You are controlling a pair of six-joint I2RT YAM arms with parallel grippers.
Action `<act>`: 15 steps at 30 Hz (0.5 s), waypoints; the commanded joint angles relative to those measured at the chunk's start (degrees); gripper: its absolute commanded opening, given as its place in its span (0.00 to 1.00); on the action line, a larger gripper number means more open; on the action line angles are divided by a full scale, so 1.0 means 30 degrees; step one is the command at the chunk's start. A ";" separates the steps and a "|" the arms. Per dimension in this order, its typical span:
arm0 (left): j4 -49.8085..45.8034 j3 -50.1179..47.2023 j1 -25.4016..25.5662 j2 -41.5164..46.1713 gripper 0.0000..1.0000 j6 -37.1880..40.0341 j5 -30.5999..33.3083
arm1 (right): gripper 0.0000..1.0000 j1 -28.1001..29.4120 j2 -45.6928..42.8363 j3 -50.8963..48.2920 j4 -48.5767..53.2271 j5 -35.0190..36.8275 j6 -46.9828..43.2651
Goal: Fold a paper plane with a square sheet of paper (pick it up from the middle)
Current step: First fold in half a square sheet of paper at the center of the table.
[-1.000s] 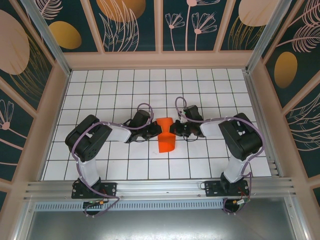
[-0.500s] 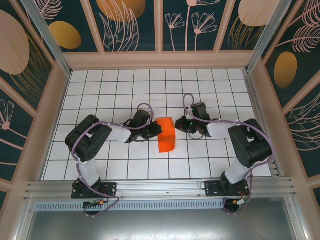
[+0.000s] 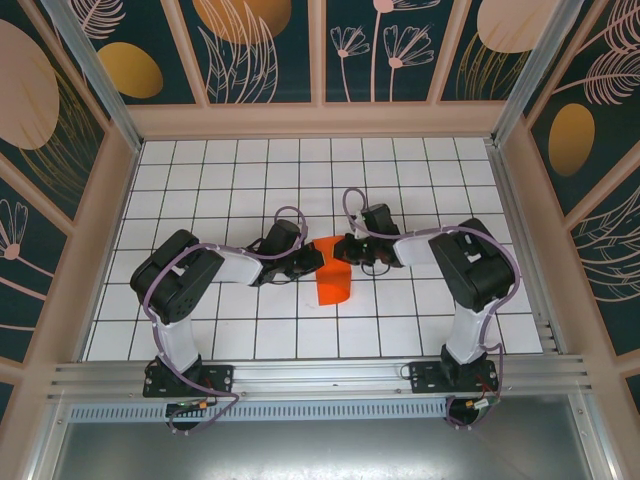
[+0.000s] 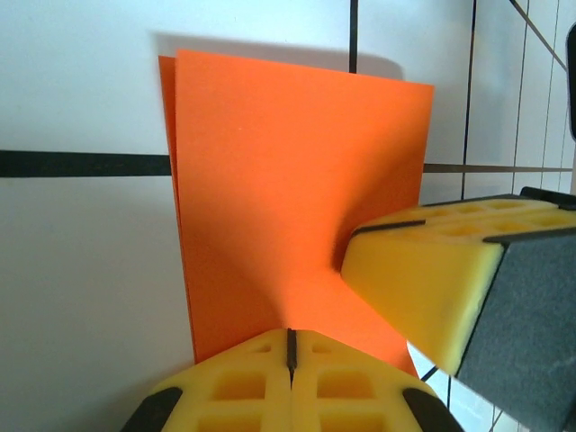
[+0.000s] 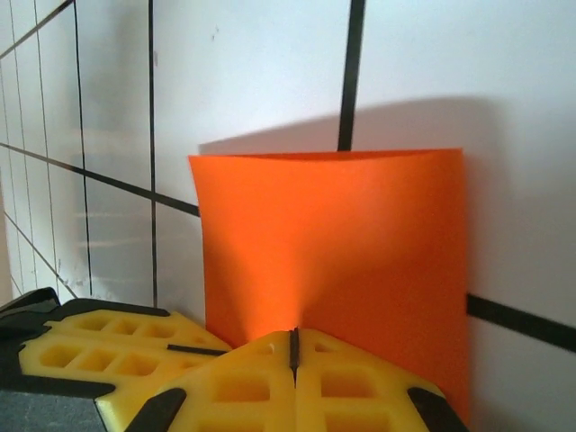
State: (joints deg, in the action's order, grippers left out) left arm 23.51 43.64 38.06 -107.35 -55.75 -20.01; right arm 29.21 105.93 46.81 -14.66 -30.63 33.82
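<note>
The square sheet of paper (image 3: 333,284) is bright orange-red and lies folded into an upright rectangle at the table's middle. The paper plane is not yet made. My left gripper (image 3: 318,258) is shut, its tips resting on the paper's left far edge. My right gripper (image 3: 341,250) is shut too, and its tips rest on the far right part. In the left wrist view the paper (image 4: 288,180) runs under my shut left gripper (image 4: 291,335), and a right finger (image 4: 423,270) presses beside it. In the right wrist view the paper (image 5: 333,234) meets my shut right gripper (image 5: 293,335).
The white tiled table (image 3: 200,180) is boxed in by wooden-framed walls (image 3: 320,118) at the back and both sides. An aluminium rail (image 3: 320,376) carrying both arm bases runs along the near edge.
The right gripper, off the paper to the right half a second ago, has come back onto its far right part. The left arm and the paper have stayed put.
</note>
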 commanded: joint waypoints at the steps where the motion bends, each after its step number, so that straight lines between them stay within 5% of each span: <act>1: -0.5611 -0.1579 0.0084 -0.2409 0.00 0.0810 0.2759 | 0.00 -0.1211 0.0370 -0.0542 -0.0826 0.0982 -0.0065; 7: -0.5455 -0.1770 0.0081 -0.2449 0.00 0.0825 0.2627 | 0.00 -0.3331 0.0060 -0.0493 -0.0139 0.1637 -0.1110; 15: -0.5404 -0.1717 0.0083 -0.2412 0.00 0.0770 0.2649 | 0.00 -0.2007 -0.2215 -0.0916 -0.1313 0.0246 -0.0457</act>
State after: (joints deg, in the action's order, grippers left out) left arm 24.05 43.27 38.06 -107.35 -55.75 -19.99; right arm 21.30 102.39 44.93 -16.23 -29.47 32.32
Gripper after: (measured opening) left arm 0.067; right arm 0.054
